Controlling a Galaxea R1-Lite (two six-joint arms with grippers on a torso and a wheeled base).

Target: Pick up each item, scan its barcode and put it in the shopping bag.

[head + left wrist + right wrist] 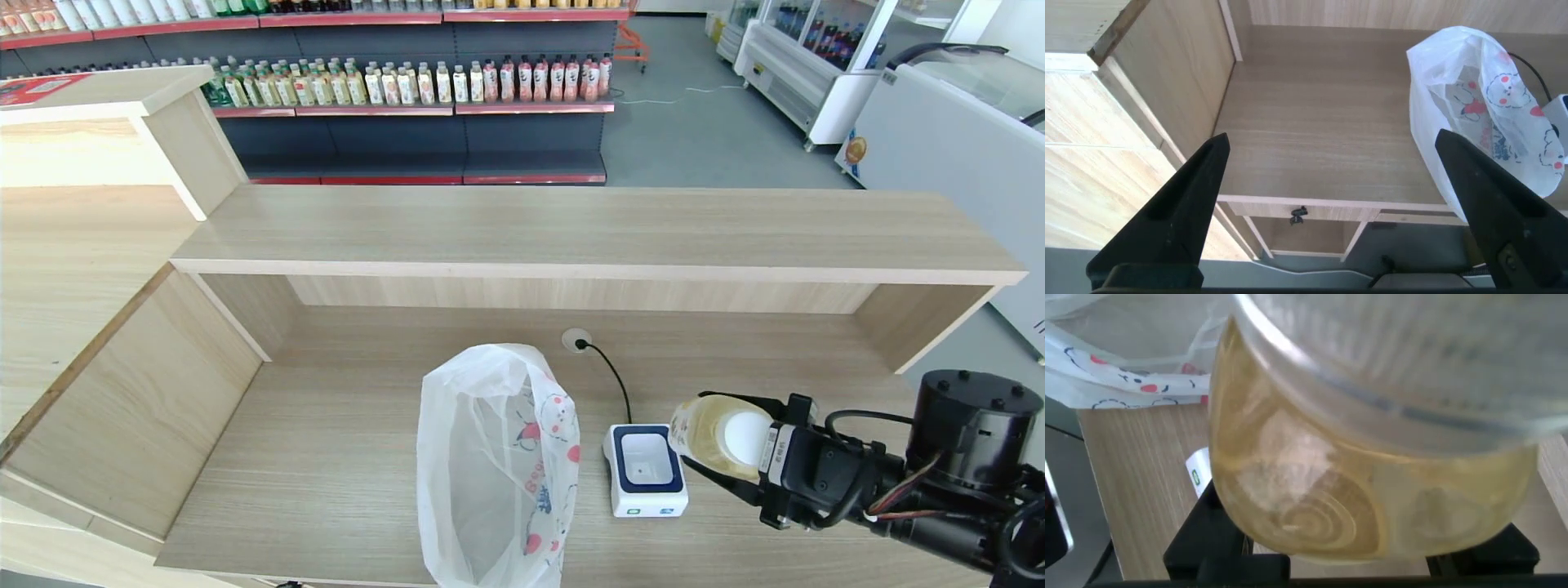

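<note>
I find the right gripper (694,427) at the lower right of the head view, its fingers clamped on a bottle (722,429) of pale yellow liquid. The bottle is held on its side just beside the right edge of the scanner (645,469). The scanner lies flat on the counter (326,457). The white bag (494,474) stands open at lower centre, just left of the scanner. The left gripper (1333,140) hangs over the counter's near edge, fingers spread wide, holding nothing.

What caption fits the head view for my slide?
Right gripper holds a yellowish clear bottle beside the white-and-blue scanner and white plastic bag.
</note>
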